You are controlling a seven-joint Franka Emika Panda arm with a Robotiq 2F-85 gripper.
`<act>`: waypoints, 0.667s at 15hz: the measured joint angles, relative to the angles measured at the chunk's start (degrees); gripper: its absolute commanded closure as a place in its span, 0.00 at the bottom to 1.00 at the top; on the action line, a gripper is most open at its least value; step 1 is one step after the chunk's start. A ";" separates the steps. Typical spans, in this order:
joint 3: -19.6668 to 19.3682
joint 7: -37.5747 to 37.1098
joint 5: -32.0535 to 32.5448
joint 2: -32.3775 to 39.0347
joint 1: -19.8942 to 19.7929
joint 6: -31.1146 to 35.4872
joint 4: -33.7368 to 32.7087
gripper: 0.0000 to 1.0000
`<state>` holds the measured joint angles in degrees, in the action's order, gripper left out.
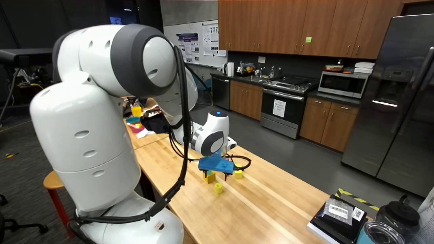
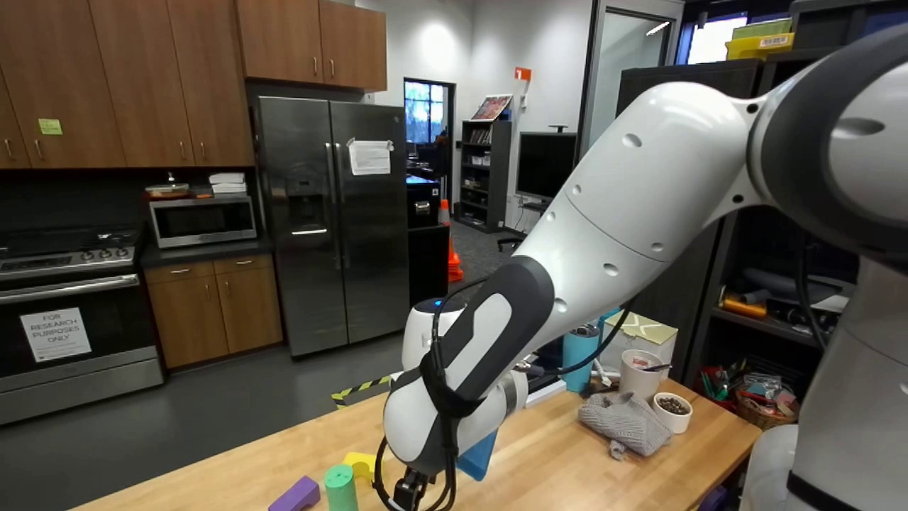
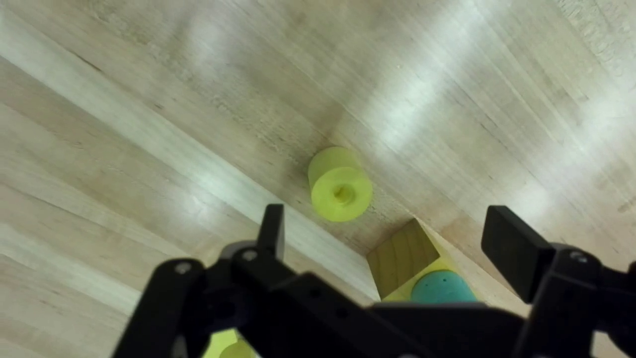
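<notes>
My gripper stands open above the wooden table, with nothing held between its fingers. In the wrist view a short yellow cylinder with a hole in its top stands just beyond the fingertips, nearer the left one. A yellow wooden block lies below the gap, and a teal round piece shows on it, partly covered by the gripper body. An exterior view has the gripper hanging over this block, with the yellow cylinder close by. The fingers cannot be made out in the remaining exterior view.
Another yellow block sits beside the gripper. A purple block and a green cylinder are near the arm. At the table's end are a grey cloth, a white cup and a black box. Cables loop around the wrist.
</notes>
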<state>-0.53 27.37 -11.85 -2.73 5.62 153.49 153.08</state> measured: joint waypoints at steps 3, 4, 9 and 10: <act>0.14 -0.96 0.07 0.99 0.00 0.74 0.05 0.00; 0.23 -1.34 0.20 1.42 0.00 0.94 0.05 0.00; 0.67 -4.28 1.28 3.54 0.00 1.83 -0.09 0.00; 0.80 -5.41 1.91 3.90 0.00 1.97 -0.14 0.00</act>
<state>0.26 21.95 -9.94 1.17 5.61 155.46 152.93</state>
